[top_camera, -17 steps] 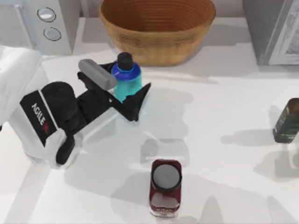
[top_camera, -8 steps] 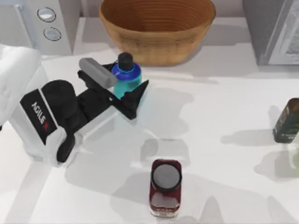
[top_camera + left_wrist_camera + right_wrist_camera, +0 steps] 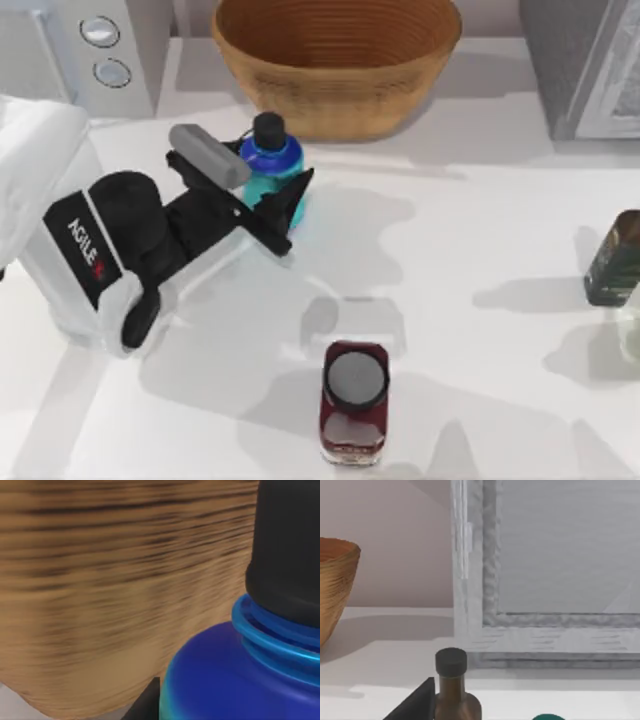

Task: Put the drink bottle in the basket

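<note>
The drink bottle (image 3: 272, 168) stands upright on the worktop (image 3: 470, 260), toward the far edge and left of centre, just in front of the basket (image 3: 338, 60). Whether bottle and basket wall touch cannot be told from above. The basket sits at the far edge of the worktop, near its middle, with its ribbed inside showing.

The left hand (image 3: 262, 190) reaches in from the left side of the worktop and is clamped on the drink bottle, one black finger (image 3: 290, 198) pressed against the cyan body on the near side, the other side of the hand against the bottle's left. In the left wrist view the blue shoulder (image 3: 235, 680) and black screw cap (image 3: 287, 550) of the bottle are very close, with the woven wall of the basket (image 3: 110, 590) directly behind and a black fingertip (image 3: 145, 702) low beside the shoulder.

A dark red jar (image 3: 354, 400) with a grey lid stands near the front edge, about centre. An olive-green oil bottle (image 3: 614, 258) stands at the right edge. In the right wrist view the oil bottle (image 3: 452, 690) appears with a black finger (image 3: 415, 705) of the right hand just beside it; whether that hand is apart or together cannot be told.
</note>
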